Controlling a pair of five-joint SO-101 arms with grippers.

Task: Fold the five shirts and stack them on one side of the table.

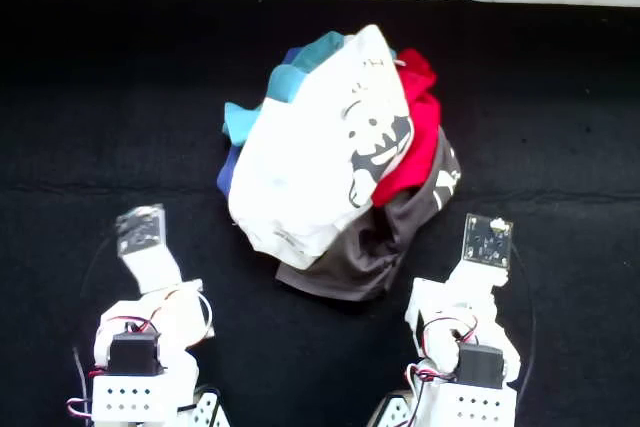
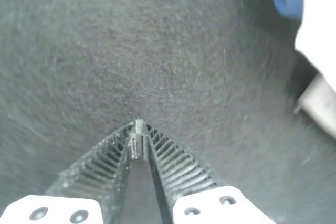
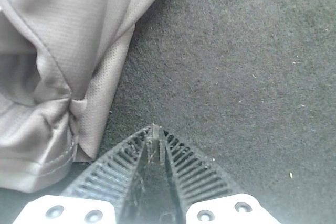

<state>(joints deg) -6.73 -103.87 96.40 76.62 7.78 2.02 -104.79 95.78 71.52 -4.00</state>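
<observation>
Five shirts in one unsorted heap at the middle of the table (image 1: pixel 90 97), as I see them from above. The white shirt (image 1: pixel 310 157), printed with a black graphic, lies on top and covers most of the heap. The teal shirt (image 1: pixel 295 72) pokes out toward the far edge, the blue shirt (image 1: pixel 229 169) shows as a sliver toward the left edge, and the red shirt (image 1: pixel 415 132) bulges toward the right edge. The dark grey shirt (image 1: pixel 375 247) spreads underneath, reaching closest to the near edge. None is folded and no stack exists on either side, so I judge the task to be at its very start. The left arm (image 1: pixel 140 327) and right arm (image 1: pixel 465 337) sit along the near edge, flanking the heap, a posture I read as parking that keeps the shirts unobstructed from above. The left gripper (image 2: pixel 138 132) hangs over bare table with its fingers pressed tip to tip and nothing between them, apart from the blue and white cloth beyond it. The right gripper (image 3: pixel 155 135), likewise closed and empty, points just beside the dark grey shirt's hem without gripping it. I would take the white shirt first, since nothing pins it down; either set of fingers must spread before any pinch, and a careless lift could drag the shirts below
</observation>
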